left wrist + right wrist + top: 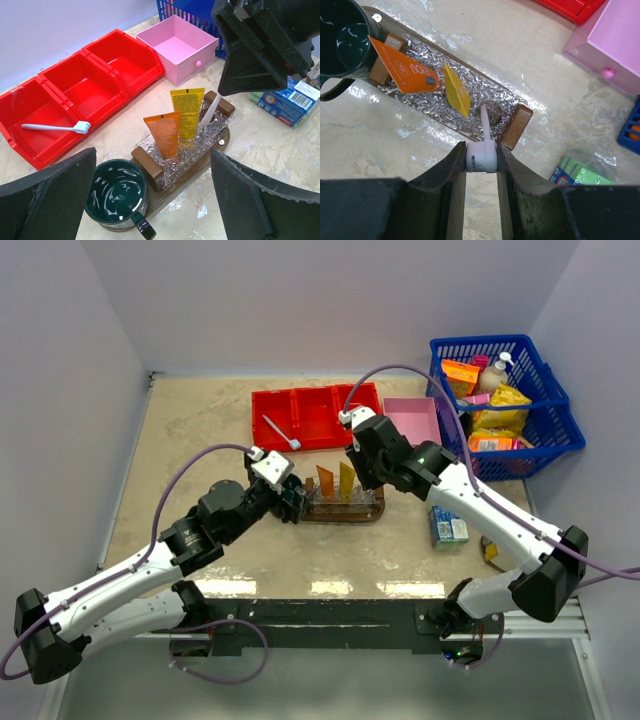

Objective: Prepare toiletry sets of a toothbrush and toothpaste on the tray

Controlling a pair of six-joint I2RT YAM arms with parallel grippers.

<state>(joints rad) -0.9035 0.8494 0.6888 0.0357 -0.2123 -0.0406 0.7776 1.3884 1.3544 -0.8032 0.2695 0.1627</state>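
Observation:
The dark brown oval tray (372,512) carries a clear textured holder (196,146). A deep orange toothpaste tube (164,134) and a yellower one (187,112) stand upright in it. My right gripper (481,157) is shut on the head of a white toothbrush (482,152), whose handle reaches down into a round hole at the holder's right end. A second toothbrush (55,127) lies in the red bin's left compartment. My left gripper (154,152) is open and empty over the tray's left end, above a dark green mug (116,192).
The red three-compartment bin (325,430) and a pink box (412,420) stand behind the tray. A blue basket (548,405) of goods is at the back right. A green and blue packet (449,525) lies to the right of the tray.

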